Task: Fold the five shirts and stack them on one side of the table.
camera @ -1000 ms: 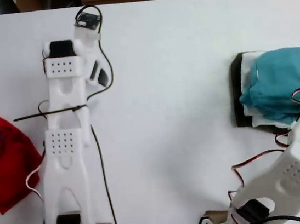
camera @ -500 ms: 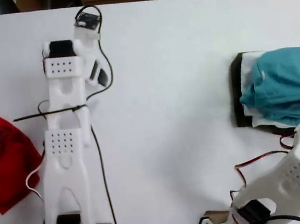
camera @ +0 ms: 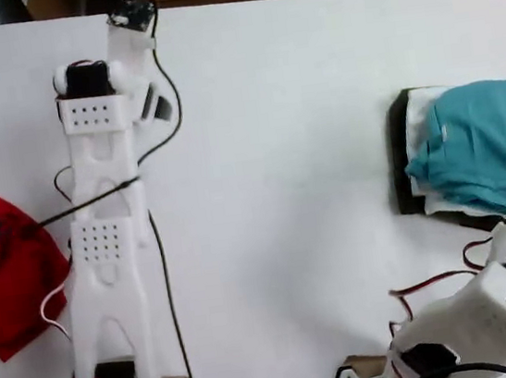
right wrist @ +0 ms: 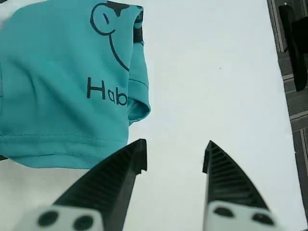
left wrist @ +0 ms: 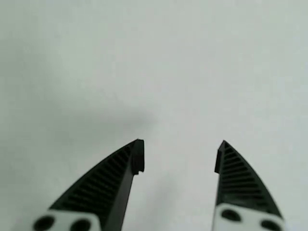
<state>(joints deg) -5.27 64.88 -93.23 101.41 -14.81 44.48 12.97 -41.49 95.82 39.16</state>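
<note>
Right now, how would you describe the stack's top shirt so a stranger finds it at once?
On the white table, at the right arm's side, lies a folded stack. The teal shirt tops it, over a white shirt and a black shirt. Only it is teal, with a black line drawing; the red shirt lies far across.

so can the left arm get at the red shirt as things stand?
Probably yes. The left gripper is open over bare table, stretched away from its base; the red shirt lies uncovered beside that arm. Nothing sits between, but it must fold back.
</note>
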